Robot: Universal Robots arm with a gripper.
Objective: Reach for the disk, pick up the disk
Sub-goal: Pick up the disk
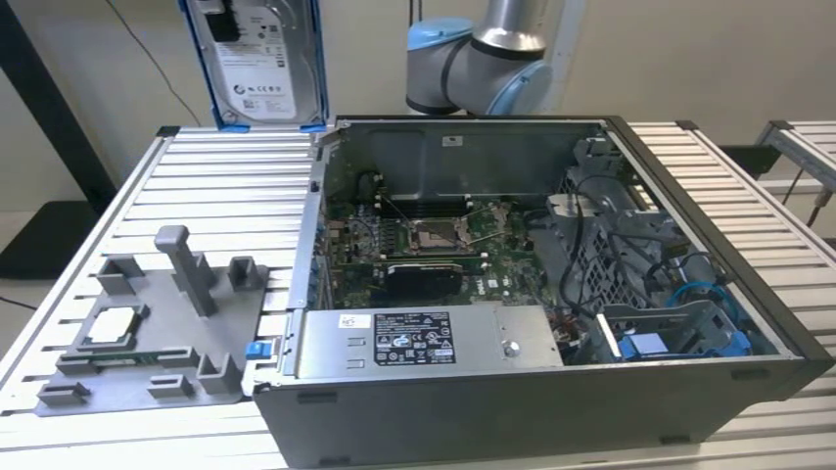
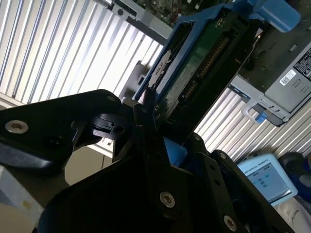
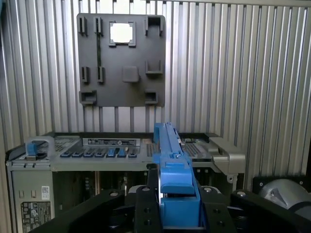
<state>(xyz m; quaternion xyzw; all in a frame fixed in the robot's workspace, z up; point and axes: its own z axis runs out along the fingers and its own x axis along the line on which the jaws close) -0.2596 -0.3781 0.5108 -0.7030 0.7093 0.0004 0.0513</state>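
The disk (image 1: 261, 64) is upright at the upper left of the exterior view, above the far edge of the slatted table (image 1: 745, 176). Its white label faces the camera and a blue bracket frames it. In the second wrist view the disk (image 2: 194, 73) shows its green circuit side inside the blue frame. My gripper (image 2: 146, 121) is shut on its near end with black fingers. In the first wrist view the disk (image 3: 167, 145) stands edge-on, clamped by the gripper (image 3: 172, 199) between the two fingers (image 3: 146, 206).
An open computer case (image 1: 523, 411) lies on the table with a long grey box (image 1: 418, 338) along its front. A grey fixture plate (image 1: 144, 333) holding a small square chip (image 1: 116, 323) sits at the exterior view's left. The arm's base (image 1: 477, 59) stands behind the case.
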